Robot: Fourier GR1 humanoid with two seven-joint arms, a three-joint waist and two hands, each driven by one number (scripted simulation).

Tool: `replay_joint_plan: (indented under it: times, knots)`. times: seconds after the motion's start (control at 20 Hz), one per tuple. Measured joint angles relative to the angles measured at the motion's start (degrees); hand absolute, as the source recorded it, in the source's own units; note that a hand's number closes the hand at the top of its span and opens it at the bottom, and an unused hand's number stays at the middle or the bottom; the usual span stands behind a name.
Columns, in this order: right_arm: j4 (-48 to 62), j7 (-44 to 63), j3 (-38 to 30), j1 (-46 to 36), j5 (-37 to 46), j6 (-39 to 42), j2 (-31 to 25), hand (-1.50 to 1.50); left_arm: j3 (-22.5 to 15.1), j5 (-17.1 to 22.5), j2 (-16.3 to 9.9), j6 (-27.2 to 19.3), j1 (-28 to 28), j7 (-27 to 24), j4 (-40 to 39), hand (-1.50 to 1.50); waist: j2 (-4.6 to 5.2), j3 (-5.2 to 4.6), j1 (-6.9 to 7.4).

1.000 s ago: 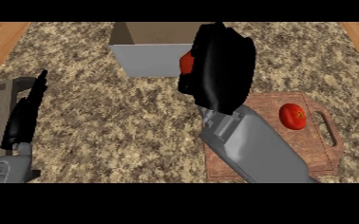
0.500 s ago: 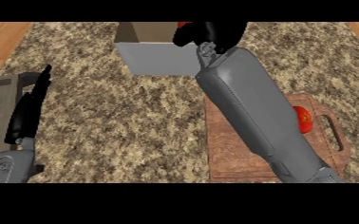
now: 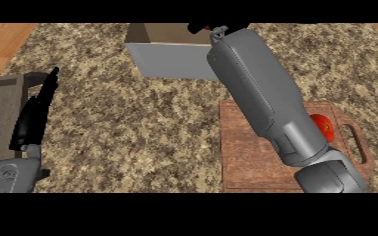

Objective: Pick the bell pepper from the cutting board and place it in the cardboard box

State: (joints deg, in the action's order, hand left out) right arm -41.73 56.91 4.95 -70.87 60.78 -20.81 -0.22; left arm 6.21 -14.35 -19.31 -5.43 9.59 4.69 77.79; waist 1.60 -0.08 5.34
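Head view: right hand point(image 3: 209, 28) reaches over the cardboard box point(image 3: 173, 60) at the surface's far edge, grip unclear; left hand point(image 3: 33, 117) rests open

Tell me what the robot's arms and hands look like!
Both forearms are smooth grey shells, chunky and rounded, with no cables showing. The right forearm ends in a black right hand, mostly hidden. The left hand is black too, with long slim fingers.

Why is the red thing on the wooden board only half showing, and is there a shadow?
In the head view, the right forearm crosses in front of the red thing on the cutting board, hiding its left part; no distinct shadow shows on the counter.
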Motion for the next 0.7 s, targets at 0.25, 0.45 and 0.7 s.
replay_joint_plan:
  times: [0.25,0.45,0.7]
  knots:
    - [8.8,-0.2,-4.4,-2.0,-1.4,-6.0,0.0,-1.50,0.5,0.5,-0.6,0.9,0.1,-0.8,-0.4,0.00,0.45,0.00,0.49]
    - [13.5,-2.1,-8.2,-3.1,-4.5,-10.3,0.0,-1.50,0.3,0.1,-0.4,0.6,0.5,-0.5,-0.2,0.00,0.57,0.04,0.67]
    - [17.9,-6.9,-10.1,-4.2,-6.5,-16.3,0.0,-1.50,0.0,-0.1,0.0,0.7,1.8,-0.4,-1.0,0.00,0.81,0.03,0.95]
